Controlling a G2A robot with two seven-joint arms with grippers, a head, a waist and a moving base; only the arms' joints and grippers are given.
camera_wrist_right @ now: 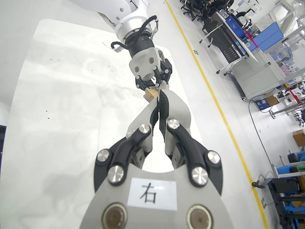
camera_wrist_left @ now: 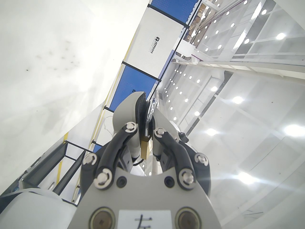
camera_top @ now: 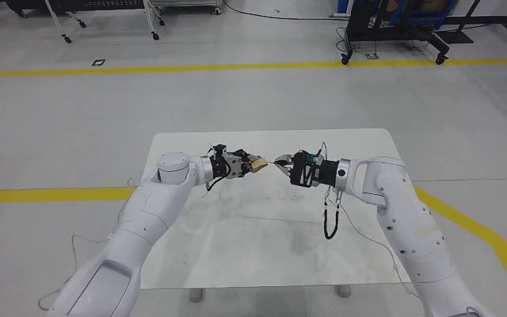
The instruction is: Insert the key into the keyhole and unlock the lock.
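1. Scuffed white table (camera_top: 238,238) below; a yellow floor line (camera_top: 238,68) and a dark cart (camera_top: 396,32) lie beyond its far edge.
2. Left gripper (camera_wrist_left: 149,107), above table's middle, clamps the brass lock (camera_wrist_right: 151,94).
3. Right gripper (camera_wrist_right: 160,98), also above table's middle, is pinched tight on the key (camera_top: 275,163).
4. Key lies level, long axis across the table, tip toward lock.

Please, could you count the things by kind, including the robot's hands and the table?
padlock: 1
key: 1
hands: 2 (left hand, right hand)
table: 1
Total: 5
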